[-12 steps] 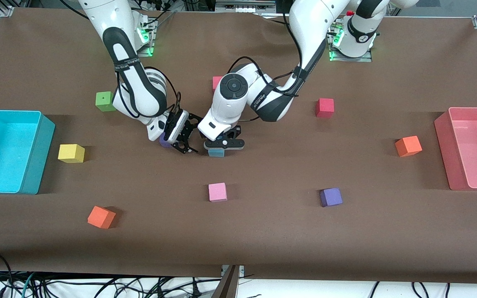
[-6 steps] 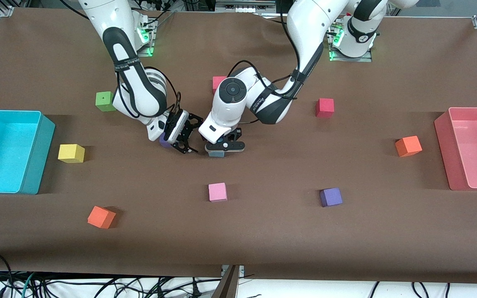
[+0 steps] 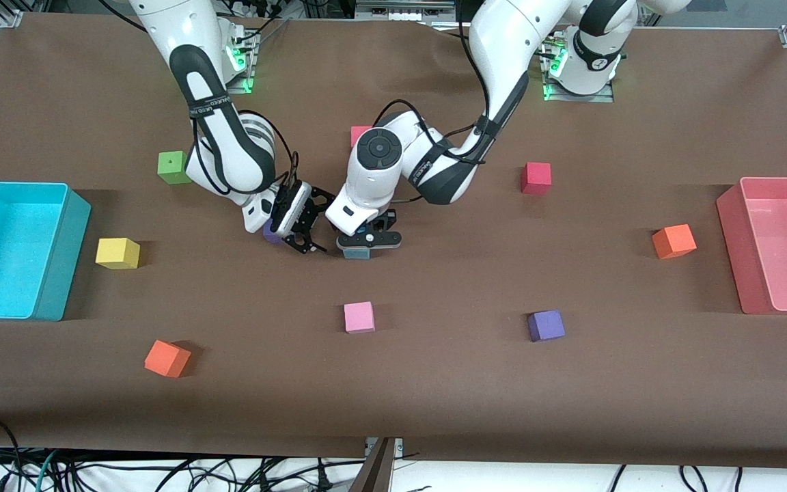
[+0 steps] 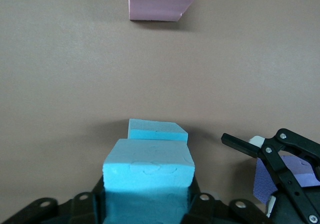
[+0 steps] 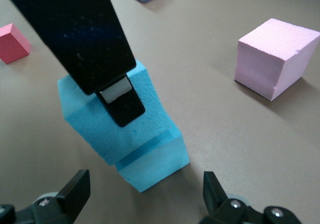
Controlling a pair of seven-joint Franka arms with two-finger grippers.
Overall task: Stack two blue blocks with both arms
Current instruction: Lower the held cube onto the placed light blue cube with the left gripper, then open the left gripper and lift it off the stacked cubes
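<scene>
Left hand (image 3: pixel 369 240) sits at mid-frame in the front view, over the two blue blocks; its fingers (image 5: pixel 120 104) flank the upper block (image 4: pixel 149 166), and whether they grip or have let go cannot be told. That block rests, slightly skewed, on the lower block (image 5: pixel 155 164). Right hand (image 3: pixel 306 229) hangs just beside the stack with its fingers spread and nothing held, above a purple cube (image 3: pixel 271 233) on the brown surface (image 3: pixel 434 383).

Upper blue block (image 5: pixel 102 116): sky-blue foam cube, resting on the lower one, turned slightly askew.
Lower blue block (image 5: pixel 155 161): same cube, flat on the desk near its middle.
</scene>
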